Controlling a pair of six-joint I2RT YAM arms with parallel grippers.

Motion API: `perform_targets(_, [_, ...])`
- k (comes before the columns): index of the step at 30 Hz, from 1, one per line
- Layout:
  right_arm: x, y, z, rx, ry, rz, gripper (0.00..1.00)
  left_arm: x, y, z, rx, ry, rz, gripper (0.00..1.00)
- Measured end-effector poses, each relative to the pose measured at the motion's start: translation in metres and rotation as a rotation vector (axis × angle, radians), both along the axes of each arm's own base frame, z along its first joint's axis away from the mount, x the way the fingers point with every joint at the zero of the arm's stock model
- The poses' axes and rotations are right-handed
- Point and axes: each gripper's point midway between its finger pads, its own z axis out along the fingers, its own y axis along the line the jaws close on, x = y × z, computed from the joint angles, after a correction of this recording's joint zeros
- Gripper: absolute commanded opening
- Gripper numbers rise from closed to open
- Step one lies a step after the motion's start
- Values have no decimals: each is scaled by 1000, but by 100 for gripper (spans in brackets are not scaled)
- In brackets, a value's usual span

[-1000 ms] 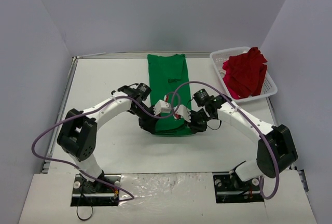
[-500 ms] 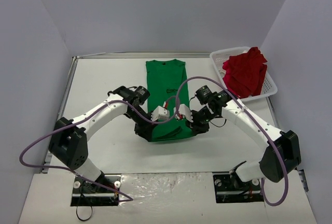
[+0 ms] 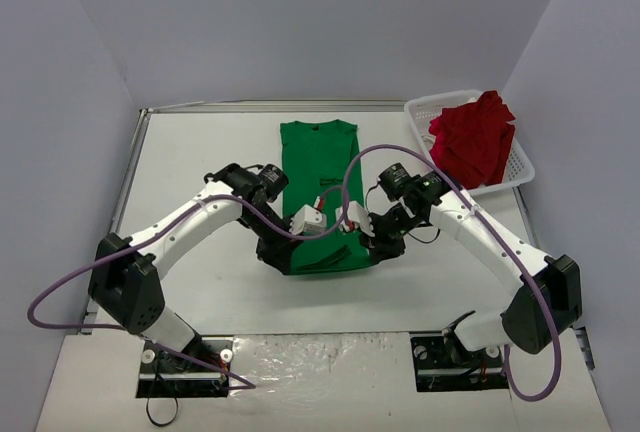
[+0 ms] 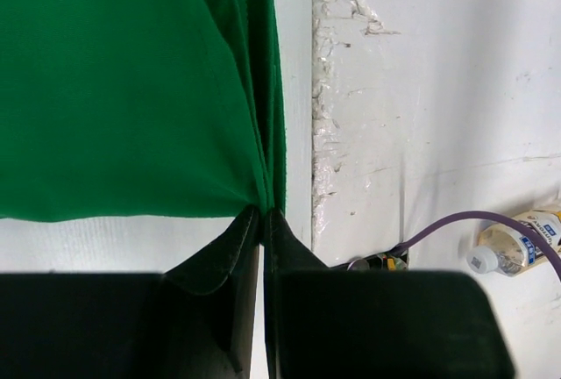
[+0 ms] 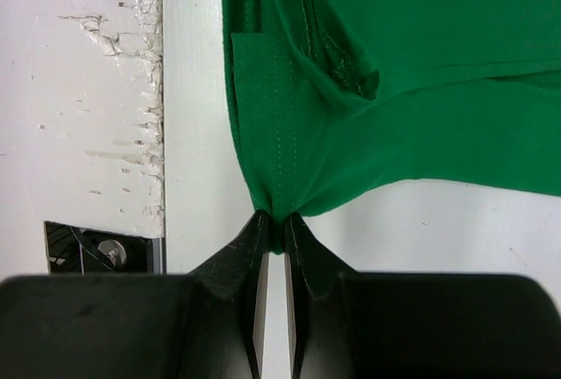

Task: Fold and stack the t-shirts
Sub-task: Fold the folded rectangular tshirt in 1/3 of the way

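No legible text recorded. Blue-and-white label noted on small bottle (image 4: 513, 243), left wrist view; print too small to be read. Small dark mark on green t-shirt (image 3: 315, 152) unreadable.

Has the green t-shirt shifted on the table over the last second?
Yes. The bright green cloth t-shirt has slid nearward, down the top view: its far end, earlier at the white table's far edge, now lies short of it.

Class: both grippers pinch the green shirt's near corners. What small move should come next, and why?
Probably raise both pinched corners together and carry them toward the far edge: the left gripper and right gripper are shut on the green t-shirt, which lies long and flat.
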Motion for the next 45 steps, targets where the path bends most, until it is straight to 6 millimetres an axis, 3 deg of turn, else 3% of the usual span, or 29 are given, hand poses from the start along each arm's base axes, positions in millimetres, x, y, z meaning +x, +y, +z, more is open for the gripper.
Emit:
perform_targets(11, [19, 2, 7, 0, -35, -24, 0, 26, -4, 10, 10, -66, 69, 2])
perform_targets(28, [100, 9, 16, 1, -135, -107, 0, 98, -3, 21, 29, -171, 212, 2])
perform_targets(35, [152, 9, 12, -3, -153, -150, 0, 158, -4, 23, 40, -219, 245, 2])
perform_targets(45, [240, 7, -27, -11, -137, -214, 0, 259, -4, -14, 56, -239, 239, 2])
